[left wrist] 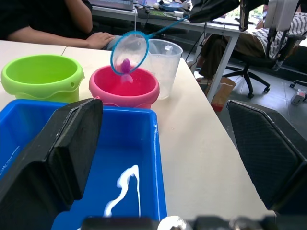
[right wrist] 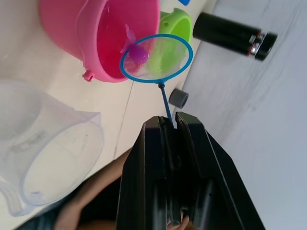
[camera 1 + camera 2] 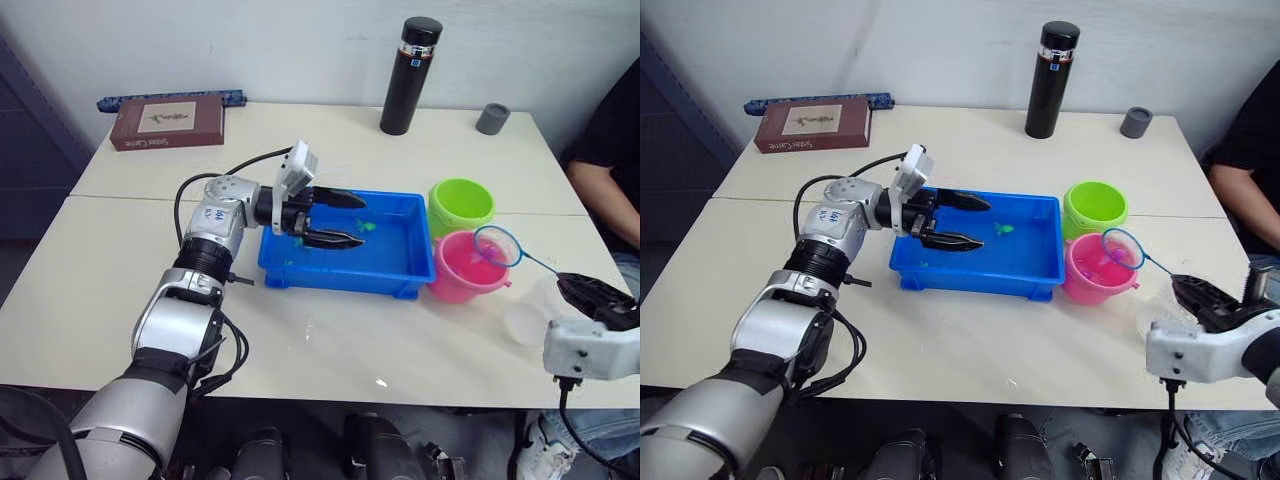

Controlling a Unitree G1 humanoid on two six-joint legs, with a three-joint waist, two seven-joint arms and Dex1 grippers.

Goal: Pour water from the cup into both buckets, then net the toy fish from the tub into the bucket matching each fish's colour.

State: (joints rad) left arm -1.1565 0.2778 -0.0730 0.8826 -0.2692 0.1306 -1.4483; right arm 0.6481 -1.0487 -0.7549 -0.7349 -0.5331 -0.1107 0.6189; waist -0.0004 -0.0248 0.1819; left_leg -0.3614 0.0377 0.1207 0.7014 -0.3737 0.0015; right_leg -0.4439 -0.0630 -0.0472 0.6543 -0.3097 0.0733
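My right gripper [image 2: 170,122] is shut on the thin handle of the net [image 3: 497,246], at the table's right edge. The net's blue hoop hangs over the pink bucket [image 3: 462,270] and holds a magenta toy fish [image 2: 139,54]. The lime green bucket [image 3: 460,205] stands just behind the pink one. Both are at the right end of the blue tub [image 3: 340,276]. A green fish [image 3: 365,227] lies inside the tub. My left gripper [image 3: 360,220] is open above the tub's left half, with nothing between its fingers. The clear cup [image 3: 530,318] stands right of the pink bucket.
A tall black flask [image 3: 410,75] and a small grey cap [image 3: 492,118] stand at the back of the table. A brown book [image 3: 167,122] lies at the back left. A person's arm [image 3: 610,140] is at the right edge.
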